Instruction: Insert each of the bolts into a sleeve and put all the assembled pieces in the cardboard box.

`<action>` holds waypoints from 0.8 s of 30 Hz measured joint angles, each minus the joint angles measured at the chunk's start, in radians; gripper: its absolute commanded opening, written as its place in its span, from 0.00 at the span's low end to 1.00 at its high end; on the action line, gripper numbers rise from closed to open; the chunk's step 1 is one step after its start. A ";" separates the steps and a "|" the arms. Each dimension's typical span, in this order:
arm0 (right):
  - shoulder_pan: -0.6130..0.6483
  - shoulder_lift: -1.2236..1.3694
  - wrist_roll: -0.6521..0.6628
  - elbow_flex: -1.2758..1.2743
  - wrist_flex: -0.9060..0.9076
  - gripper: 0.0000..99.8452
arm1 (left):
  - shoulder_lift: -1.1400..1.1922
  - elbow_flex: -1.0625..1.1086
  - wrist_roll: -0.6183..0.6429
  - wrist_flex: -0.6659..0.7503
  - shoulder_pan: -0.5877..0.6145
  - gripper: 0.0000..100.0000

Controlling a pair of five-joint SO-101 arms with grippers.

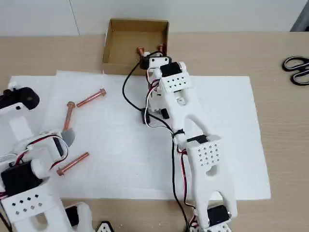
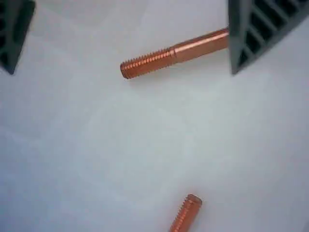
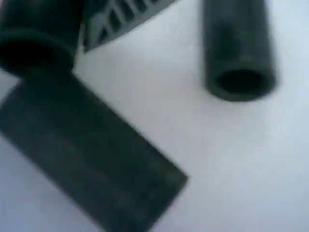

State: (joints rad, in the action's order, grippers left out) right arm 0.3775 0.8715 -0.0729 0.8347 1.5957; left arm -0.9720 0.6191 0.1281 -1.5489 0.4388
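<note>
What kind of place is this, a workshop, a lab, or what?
Likely a robotics lab bench: a left arm and a right arm stand at a wooden table, with copper bolts laid out on a white sheet and a cardboard box at its far edge.

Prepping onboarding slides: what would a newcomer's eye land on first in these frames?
Three copper bolts lie loose on the left of the white sheet, beside the left arm. The right arm spans the sheet's middle up to the cardboard box at the far edge, where copper bolt heads show inside. Black sleeves lie on the sheet under its wrist camera.
</note>
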 measured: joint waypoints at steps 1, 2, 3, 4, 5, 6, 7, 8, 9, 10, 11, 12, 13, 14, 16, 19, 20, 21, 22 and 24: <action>-0.002 0.000 0.000 0.000 0.000 0.26 | 0.000 0.000 0.000 0.000 0.000 0.27; -0.003 0.000 0.000 0.000 0.000 0.25 | 0.000 0.000 0.000 0.000 0.000 0.27; -0.003 0.000 0.000 0.000 0.000 0.23 | 0.000 0.000 0.000 0.000 0.000 0.27; -0.003 0.000 0.000 0.000 0.000 0.21 | 0.000 0.000 0.000 0.000 0.000 0.27; -0.003 0.000 0.000 0.000 0.000 0.20 | 0.000 0.000 0.000 0.000 0.000 0.27; -0.003 0.000 0.000 0.000 0.000 0.19 | 0.000 0.000 0.000 0.000 0.000 0.27; -0.005 0.000 0.000 0.000 0.000 0.19 | 0.000 0.000 0.000 0.000 0.000 0.27; -0.006 0.000 0.000 -0.002 0.000 0.19 | 0.000 0.000 0.000 0.000 0.000 0.27; -0.006 0.000 0.000 -0.002 0.000 0.19 | 0.000 0.000 0.000 0.000 0.000 0.27; -0.006 0.000 0.000 -0.002 0.000 0.19 | 0.000 0.000 0.000 0.000 0.000 0.27; -0.008 0.000 0.000 -0.003 0.000 0.19 | 0.000 0.000 0.000 0.000 0.000 0.27; -0.008 0.000 0.002 -0.003 0.000 0.19 | 0.000 0.000 0.000 0.000 0.000 0.27; -0.008 0.000 0.012 -0.003 0.000 0.19 | 0.000 0.000 0.000 0.000 0.000 0.27; -0.008 0.000 0.026 -0.003 0.002 0.19 | 0.000 0.000 0.000 0.000 0.000 0.27; -0.008 0.000 0.055 -0.003 0.002 0.19 | 0.000 0.006 0.000 0.000 0.000 0.27; -0.008 0.000 0.077 -0.003 0.002 0.19 | 0.000 0.020 0.000 0.000 0.000 0.27; -0.008 0.000 0.078 -0.003 0.006 0.19 | 0.000 0.021 0.000 0.000 0.000 0.27; -0.008 0.000 0.081 -0.003 0.011 0.19 | 0.000 0.021 0.000 0.000 0.000 0.27; -0.008 0.000 0.084 -0.003 0.018 0.18 | 0.000 0.021 0.000 0.000 0.000 0.27; -0.008 0.000 0.084 -0.003 0.028 0.13 | 0.000 0.021 0.000 0.000 0.000 0.27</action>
State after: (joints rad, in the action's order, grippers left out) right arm 0.3698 0.8715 0.0115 0.8316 1.6233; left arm -0.9720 0.6406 0.1281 -1.5489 0.4388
